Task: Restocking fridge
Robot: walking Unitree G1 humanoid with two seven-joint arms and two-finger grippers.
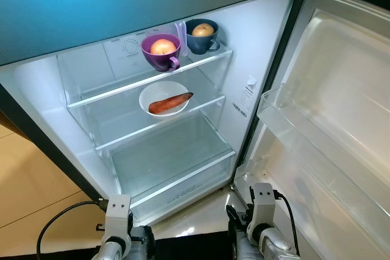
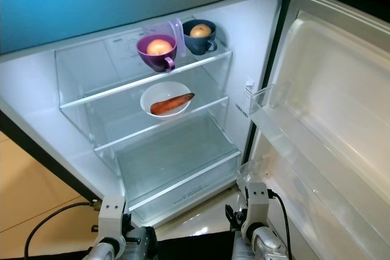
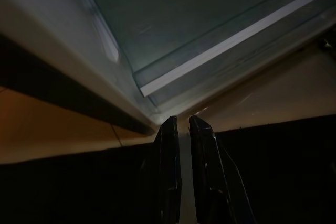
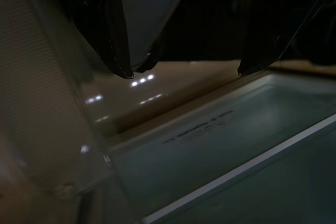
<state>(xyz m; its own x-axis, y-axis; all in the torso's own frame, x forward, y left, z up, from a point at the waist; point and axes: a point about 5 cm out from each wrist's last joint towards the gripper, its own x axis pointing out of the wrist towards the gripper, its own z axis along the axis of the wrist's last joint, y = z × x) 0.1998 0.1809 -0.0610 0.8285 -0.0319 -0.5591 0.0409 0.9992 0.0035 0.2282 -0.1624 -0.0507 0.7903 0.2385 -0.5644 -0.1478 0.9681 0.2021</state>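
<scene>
Open fridge [image 1: 256, 47], lit inside, door [image 1: 341, 89] swung wide on the right. On the top shelf [image 1: 122, 89], a purple cup [image 1: 161, 53] holding a round fruit [image 1: 163, 45], just beside a dark blue cup [image 1: 203, 36] with another one [image 1: 203, 29]. One shelf down, a white bowl [image 1: 163, 97] with a sweet potato [image 1: 170, 102], long axis running across the shelf, tip slightly toward the door side. Below that, a clear drawer [image 1: 170, 168], nothing seen in it. Door racks [image 1: 286, 120] bare as well.

Both arms low at the foot of the fridge, well below the stocked shelves. Left gripper [image 3: 179, 129] hanging near the drawer's front lip, fingers [image 3: 168, 150] almost touching, only a narrow slit between, nothing held. Right gripper [image 4: 184, 69] near the bottom corner by the door hinge side, fingers spread wide, nothing between them.

No item in either grip, so probably between loads: next piece still to be fetched. All stocked things up and ahead of both jaws; bowl about midway between arms, blue cup nearer the right.
</scene>
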